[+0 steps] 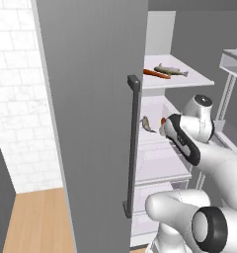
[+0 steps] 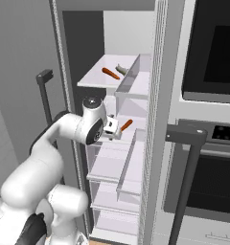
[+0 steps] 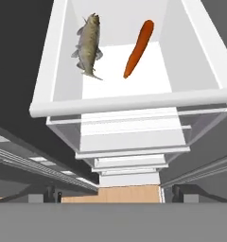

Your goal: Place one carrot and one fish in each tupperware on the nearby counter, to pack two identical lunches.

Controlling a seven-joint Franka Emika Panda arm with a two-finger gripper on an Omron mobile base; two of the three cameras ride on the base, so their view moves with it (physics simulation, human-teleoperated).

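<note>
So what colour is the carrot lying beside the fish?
Orange, the carrot shows best in the hand view, next to the grey-brown fish.

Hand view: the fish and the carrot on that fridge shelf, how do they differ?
The fish is grey-brown and mottled, with fins and a tail; the carrot is plain orange and smooth. The fish is thicker through the body, the carrot slim and tapering. The fish lies to the left, the carrot to the right, apart. Both lie flat, lengthwise, on the same white shelf, neither held.
</note>
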